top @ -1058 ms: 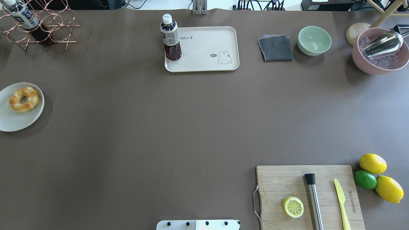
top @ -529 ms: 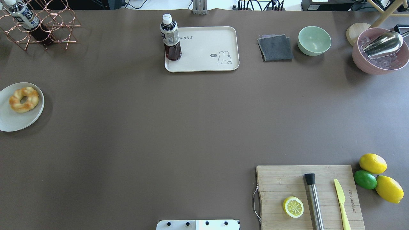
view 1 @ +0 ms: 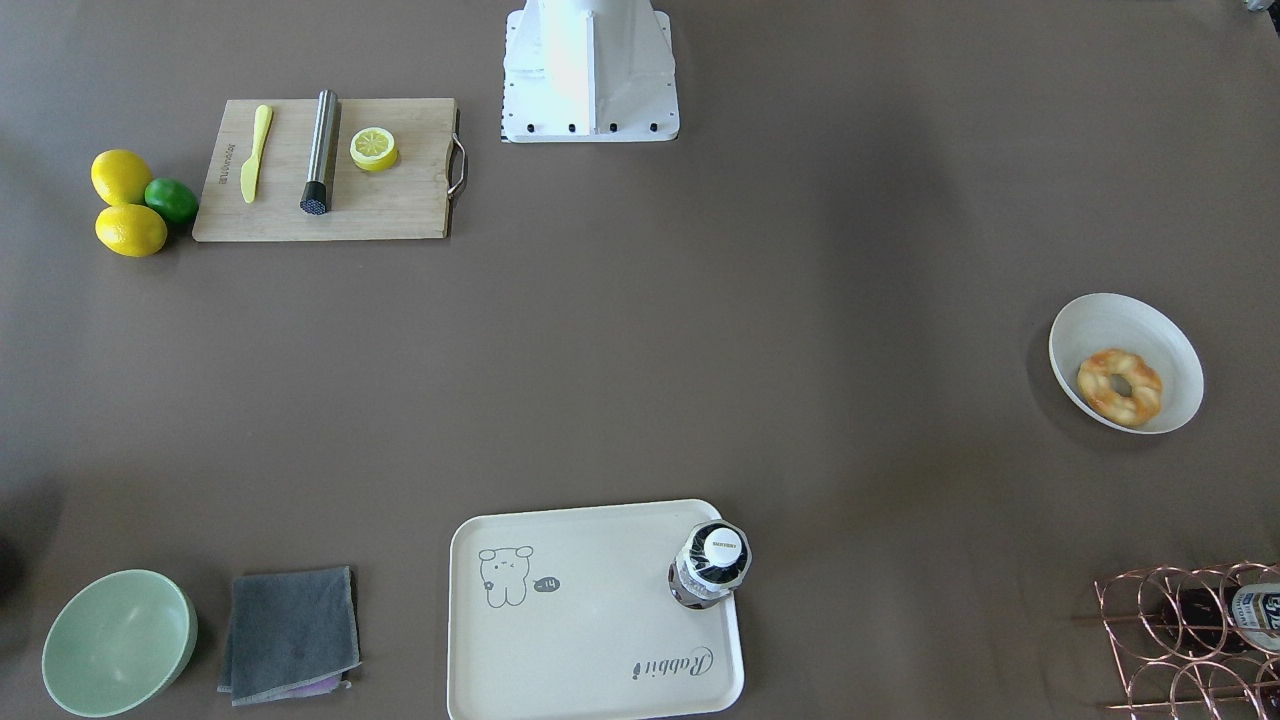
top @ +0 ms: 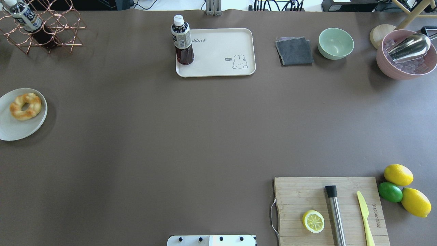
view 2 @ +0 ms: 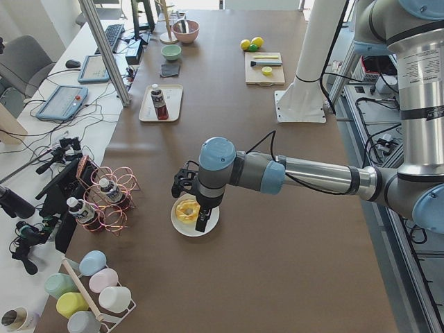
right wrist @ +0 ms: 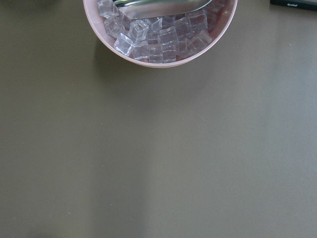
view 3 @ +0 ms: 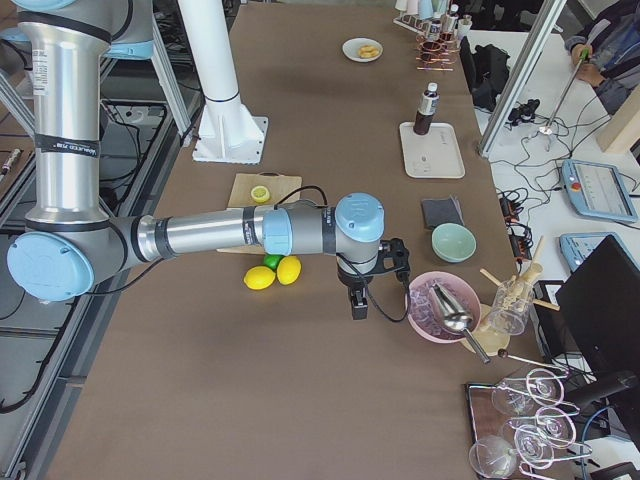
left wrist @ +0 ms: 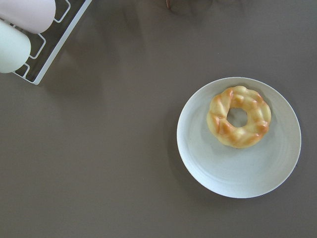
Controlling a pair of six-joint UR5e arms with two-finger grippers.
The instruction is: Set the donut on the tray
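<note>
Donut (left wrist: 239, 116) sits on a white plate (left wrist: 218, 168) just below my left claw (view 2: 186, 189). I'd judge it light and soft, so I'd pinch gently across one side of the ring. The tray (top: 218, 51) lies well away from the claw. The wrist view hides its fingers, so I cannot tell whether they're spread or closed.

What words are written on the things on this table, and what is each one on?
"Rabbit": script on the cream rectangular tray.
"hi": speech bubble beside the grey cartoon animal on that tray.
Wooden cutting board: engraved word, too blurred to read.
Dark drink bottle: label too small.
Bottle in the copper wire rack: label too small.
</note>
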